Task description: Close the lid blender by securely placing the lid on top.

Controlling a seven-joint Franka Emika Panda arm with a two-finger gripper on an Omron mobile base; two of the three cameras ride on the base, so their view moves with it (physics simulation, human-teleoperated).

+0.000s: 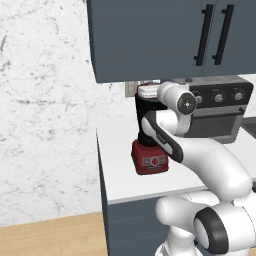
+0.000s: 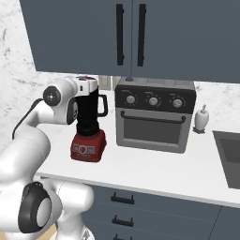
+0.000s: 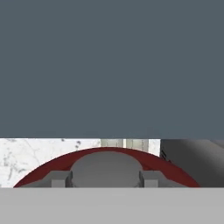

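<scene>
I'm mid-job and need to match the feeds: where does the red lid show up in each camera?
Left base view: the lid is a thin red sliver above the blender jar, behind the white hand.
Right base view: lid is a red edge atop the jar, upper left, at the hand.
Hand view: lid is the red arc with grey knob at the bottom.
Shared landmark: the grey toaster oven, right of the blender.

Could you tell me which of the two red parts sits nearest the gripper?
The lid, the red disc with a grey knob right at the fingertips; the blender base stands lower, on the counter.
</scene>
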